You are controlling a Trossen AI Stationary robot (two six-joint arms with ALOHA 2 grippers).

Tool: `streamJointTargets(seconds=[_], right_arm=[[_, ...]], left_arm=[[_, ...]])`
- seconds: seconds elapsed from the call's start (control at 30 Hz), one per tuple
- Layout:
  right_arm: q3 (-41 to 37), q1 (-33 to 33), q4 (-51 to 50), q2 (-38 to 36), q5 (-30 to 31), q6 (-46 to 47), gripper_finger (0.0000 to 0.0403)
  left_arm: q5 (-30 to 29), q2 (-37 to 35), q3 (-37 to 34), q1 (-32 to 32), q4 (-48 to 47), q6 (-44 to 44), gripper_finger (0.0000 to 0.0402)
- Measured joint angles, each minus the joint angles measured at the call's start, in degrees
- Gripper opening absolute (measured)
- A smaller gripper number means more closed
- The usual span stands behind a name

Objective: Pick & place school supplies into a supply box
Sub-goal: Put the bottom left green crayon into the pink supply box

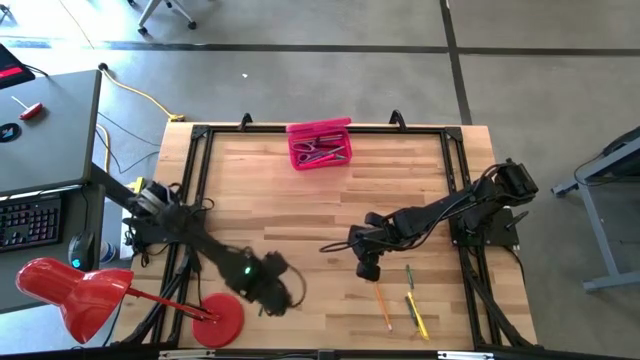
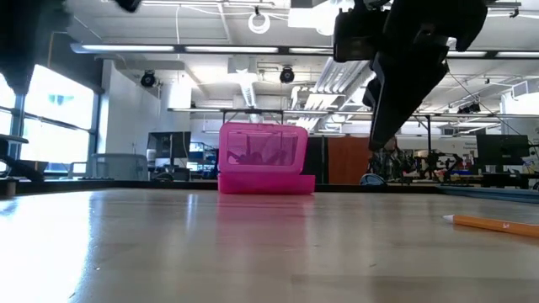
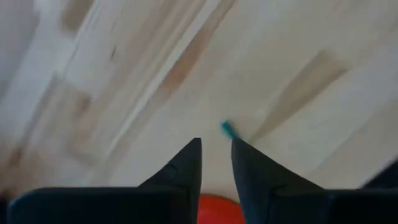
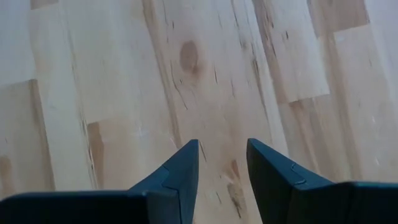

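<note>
My right claw (image 1: 368, 270) hangs over the wooden surface (image 1: 320, 210), its fingers (image 4: 180, 168) spread apart with only bare wood showing between them. It holds nothing. Just beside it, toward the near edge of the surface, lies an orange pencil (image 1: 383, 306), and a little farther out on the same side lie a green pen (image 1: 409, 276) and a yellow pencil (image 1: 417, 314). All three rest flat on the wood, close to one another but apart from the claw. From table height the orange pencil (image 2: 493, 223) shows lying off to one side, with the dark arm hanging above it.

The pink supply box (image 1: 320, 145) sits well apart from the right claw, across the surface at the far edge, with its lid (image 2: 263, 148) standing upright behind the tray. Inside I can make out purple-handled scissors (image 1: 322, 155) and some thin items, though I cannot tell them apart.

My left claw (image 1: 270, 290) is low over the near part of the surface, next to the red lamp base (image 1: 219, 320). Its fingers (image 3: 186, 165) stand slightly apart, with a narrow gap between the tips and nothing gripped. A small teal tip (image 3: 228, 129) lies on the wood just ahead of them; I cannot tell what it belongs to. The red lamp shade (image 1: 75, 295) hangs beyond the edge of the surface, farther from the left claw than the base.
</note>
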Motion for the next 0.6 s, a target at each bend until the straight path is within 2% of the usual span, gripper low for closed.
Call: streamJointTargets(seconds=[0.13, 0.3, 0.47, 0.6], right_arm=[[0.0, 0.0, 0.0, 0.0, 2.7, -1.0, 0.0114], [0.0, -0.1, 0.0, 0.0, 1.5, -3.6, 0.0114], [0.0, -0.1, 0.0, 0.0, 1.0, -3.8, 0.0114], [0.0, -0.1, 0.0, 0.0, 1.0, -3.7, 0.0114]], left_arm=[[1.0, 0.0, -3.7, -2.9, 2.3, -9.2, 0.0147], [4.5, 0.0, -7.4, -3.1, 8.9, -16.2, 0.0175], [4.8, 0.0, -12.5, -3.1, 19.6, -17.7, 0.0174], [5.3, 0.0, -15.4, -3.1, 21.4, -19.3, 0.0162]])
